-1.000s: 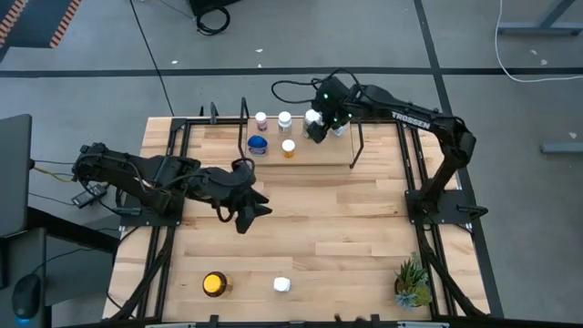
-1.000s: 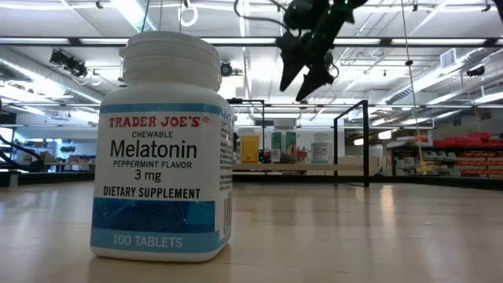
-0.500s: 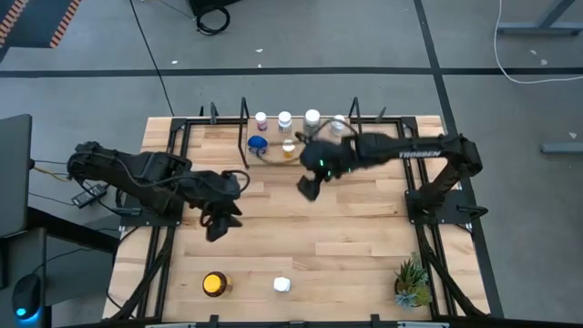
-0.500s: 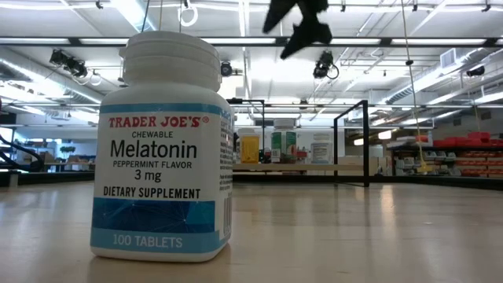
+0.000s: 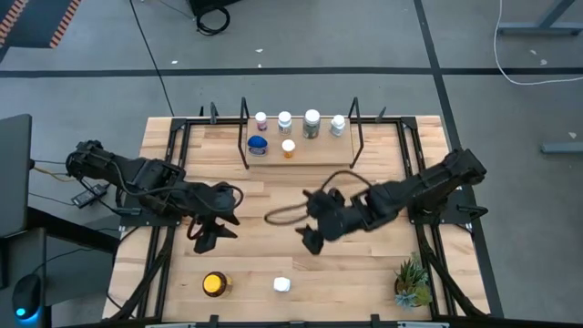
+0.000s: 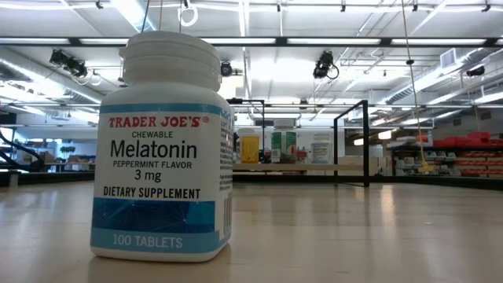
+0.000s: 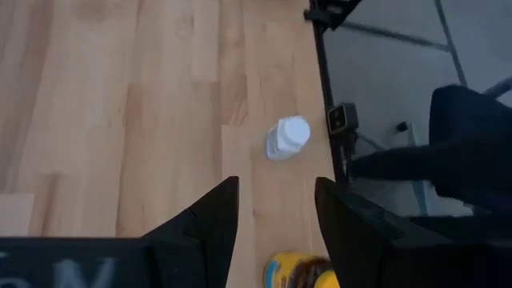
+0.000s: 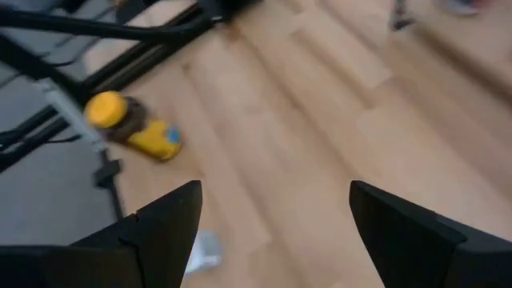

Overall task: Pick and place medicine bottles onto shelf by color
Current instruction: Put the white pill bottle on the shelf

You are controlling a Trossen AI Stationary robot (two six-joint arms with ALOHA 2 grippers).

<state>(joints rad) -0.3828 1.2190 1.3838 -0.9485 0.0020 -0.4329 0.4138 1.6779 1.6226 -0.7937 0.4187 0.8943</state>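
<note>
Since a second ago the right gripper has left the shelf and come out over the middle of the bench, jaws spread wide and empty. The left gripper has drawn back toward the left edge, jaws partly open, holding nothing.

The bench is pale wood planks; beyond it lies a ceiling-lit hall.

Six bottles stand upright on the shelf at the far edge. Near the front edge a white bottle stands upright, and beside it stands the yellow-capped bottle.
</note>
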